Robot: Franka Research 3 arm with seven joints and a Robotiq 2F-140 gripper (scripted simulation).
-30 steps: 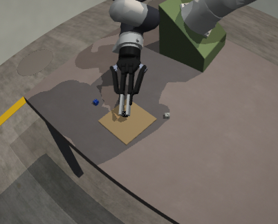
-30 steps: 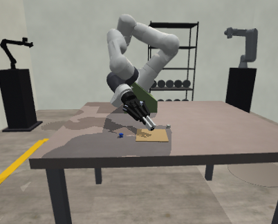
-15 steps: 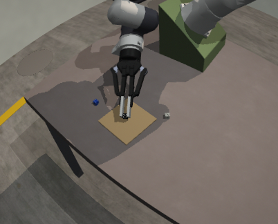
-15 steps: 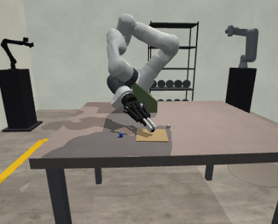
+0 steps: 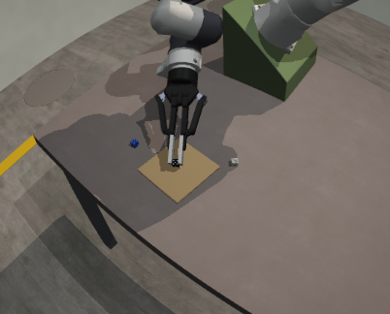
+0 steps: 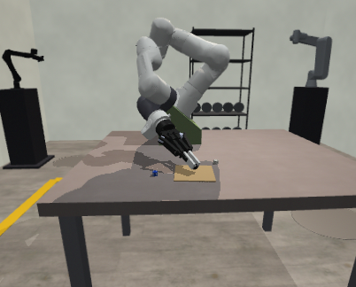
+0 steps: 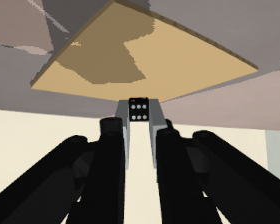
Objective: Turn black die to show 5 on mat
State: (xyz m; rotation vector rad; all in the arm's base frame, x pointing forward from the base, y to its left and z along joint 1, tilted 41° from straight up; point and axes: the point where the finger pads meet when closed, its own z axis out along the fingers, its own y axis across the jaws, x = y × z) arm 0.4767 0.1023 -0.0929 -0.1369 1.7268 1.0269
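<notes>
The black two-finger gripper with pale grey fingertips [image 5: 176, 151] [image 6: 193, 160] is closed on the small black cubic die with white pips [image 5: 175, 163] [image 6: 195, 166] [image 7: 139, 110], one fingertip on either side of it. The die is at the very ends of the fingers, over the square tan mat [image 5: 179, 186] [image 6: 195, 175] [image 7: 191, 60]. In the top view it shows over the half of the mat nearer the arm's base, inside the edges; whether it touches the mat yet, I cannot tell.

The grasp is done, and the die appears to have been brought over its goal. The face turned to the wrist camera shows six pips. The gripper leans well over, so a turn seems to be in hand, but the face that will end on top cannot be read, and whether 5 will come up stays open.

The mat lies flat on the brown table, between the small blue die [image 5: 134, 143] [image 6: 155, 173] and the small white die [image 5: 234, 161] [image 6: 215, 161]. Both lie off the mat, beyond its opposite side corners, and apart from the black die.

Left to do, as I judge it: finish any turn, set the die down clear of the mat's edges, open the fingers without tipping it, and take the arm away.
</notes>
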